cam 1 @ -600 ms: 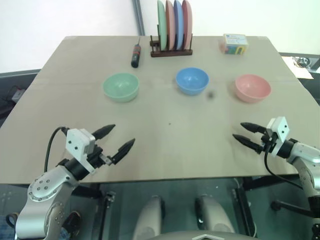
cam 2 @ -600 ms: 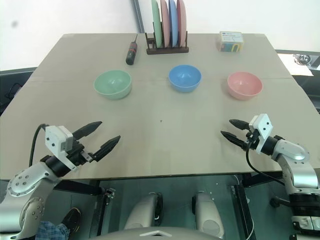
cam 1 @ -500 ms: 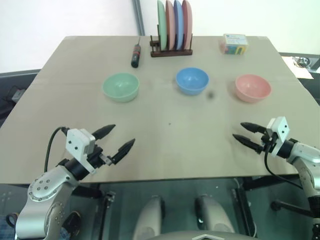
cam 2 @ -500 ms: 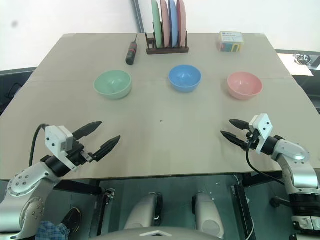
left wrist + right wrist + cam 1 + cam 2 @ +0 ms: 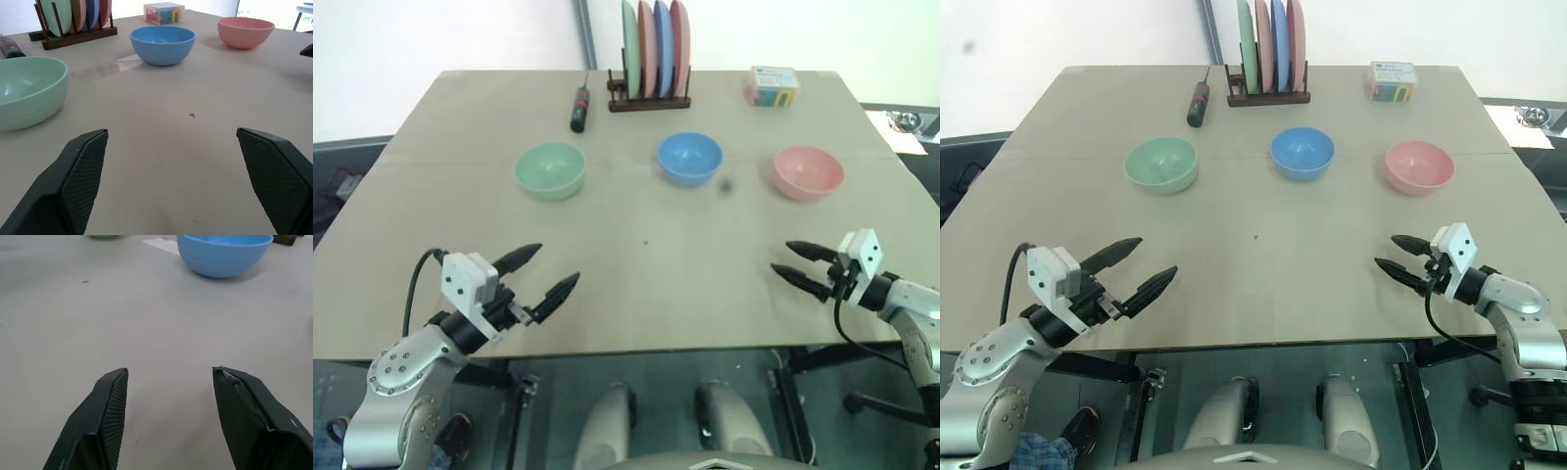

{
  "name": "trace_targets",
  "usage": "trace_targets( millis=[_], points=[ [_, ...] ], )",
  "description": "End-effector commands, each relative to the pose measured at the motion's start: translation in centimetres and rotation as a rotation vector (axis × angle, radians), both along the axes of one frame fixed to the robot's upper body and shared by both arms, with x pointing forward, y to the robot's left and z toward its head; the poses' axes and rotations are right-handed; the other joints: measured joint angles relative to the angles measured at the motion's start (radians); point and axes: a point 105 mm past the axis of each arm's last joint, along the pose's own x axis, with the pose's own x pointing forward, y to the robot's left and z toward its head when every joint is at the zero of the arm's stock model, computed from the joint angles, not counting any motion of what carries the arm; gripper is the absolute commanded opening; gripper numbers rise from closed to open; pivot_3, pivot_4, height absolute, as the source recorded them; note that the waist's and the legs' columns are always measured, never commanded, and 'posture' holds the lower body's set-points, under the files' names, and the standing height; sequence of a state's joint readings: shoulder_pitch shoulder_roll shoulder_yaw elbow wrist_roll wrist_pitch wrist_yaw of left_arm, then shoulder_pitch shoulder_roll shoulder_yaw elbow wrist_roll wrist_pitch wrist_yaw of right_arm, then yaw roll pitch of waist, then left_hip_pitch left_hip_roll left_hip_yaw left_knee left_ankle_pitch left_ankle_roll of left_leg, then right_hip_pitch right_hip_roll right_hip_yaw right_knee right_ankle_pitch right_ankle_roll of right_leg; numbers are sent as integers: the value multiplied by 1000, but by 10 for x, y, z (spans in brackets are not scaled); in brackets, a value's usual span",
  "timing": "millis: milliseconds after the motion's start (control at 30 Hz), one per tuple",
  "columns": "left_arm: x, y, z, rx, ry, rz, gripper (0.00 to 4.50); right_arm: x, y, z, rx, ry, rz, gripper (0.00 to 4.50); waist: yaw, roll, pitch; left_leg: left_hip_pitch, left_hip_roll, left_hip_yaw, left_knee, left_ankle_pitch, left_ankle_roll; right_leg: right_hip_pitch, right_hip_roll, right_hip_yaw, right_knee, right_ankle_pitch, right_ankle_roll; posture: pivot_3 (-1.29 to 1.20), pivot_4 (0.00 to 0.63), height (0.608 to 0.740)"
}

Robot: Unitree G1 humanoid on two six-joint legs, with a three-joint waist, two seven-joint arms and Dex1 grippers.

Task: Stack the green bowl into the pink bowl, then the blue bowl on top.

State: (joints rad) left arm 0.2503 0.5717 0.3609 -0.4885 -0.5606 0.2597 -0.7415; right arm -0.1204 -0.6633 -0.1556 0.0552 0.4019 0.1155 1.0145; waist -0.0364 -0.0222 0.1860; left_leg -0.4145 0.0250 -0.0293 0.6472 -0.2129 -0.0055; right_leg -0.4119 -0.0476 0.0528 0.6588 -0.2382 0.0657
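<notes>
Table's (image 5: 636, 284) got green bowl (image 5: 549, 169) left, blue bowl (image 5: 689, 157) mid, pink bowl (image 5: 808, 172) right, nothing stacked yet, both grippers spread & empty near the front edge, so imo you send left gripper (image 5: 544, 270) fwd to green first, right gripper (image 5: 800, 265) waits.

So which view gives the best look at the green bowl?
The left eye view: the whole green bowl sits unblocked, seen from above. The right eye view matches. The left wrist view cuts it off at the edge; the right wrist view catches a sliver.
</notes>
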Motion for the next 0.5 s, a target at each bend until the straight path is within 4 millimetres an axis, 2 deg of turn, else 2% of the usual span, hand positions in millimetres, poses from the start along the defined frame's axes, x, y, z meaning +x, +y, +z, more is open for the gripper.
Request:
trace_targets(
  millis=[33,67,200,300,500],
  points=[
    [-4,-3,9,-36,-24,-37,4500,-2,-1,10,-13,-7,11,4092,0,0,0,0,0,0,0,0,0,0,0,0,0,0,0,0,150,740],
    [-4,-3,9,-38,-22,-42,4500,-1,-1,13,-6,-14,7,4411,0,0,0,0,0,0,0,0,0,0,0,0,0,0,0,0,150,740],
    [-5,-4,10,-37,-27,-49,4500,5,-1,21,6,-71,-25,4411,-1,0,0,0,0,0,0,0,0,0,0,0,0,0,0,0,150,740],
    [-6,-7,12,-44,-34,-77,4500,6,-5,19,-21,-79,-33,4411,-1,0,0,0,0,0,0,0,0,0,0,0,0,0,0,0,150,740],
    [-17,-19,24,-159,-40,-205,4500,26,-19,17,-178,-128,-82,4411,-1,0,0,0,0,1,1,0,0,0,0,0,0,0,0,0,150,740]
  ],
)
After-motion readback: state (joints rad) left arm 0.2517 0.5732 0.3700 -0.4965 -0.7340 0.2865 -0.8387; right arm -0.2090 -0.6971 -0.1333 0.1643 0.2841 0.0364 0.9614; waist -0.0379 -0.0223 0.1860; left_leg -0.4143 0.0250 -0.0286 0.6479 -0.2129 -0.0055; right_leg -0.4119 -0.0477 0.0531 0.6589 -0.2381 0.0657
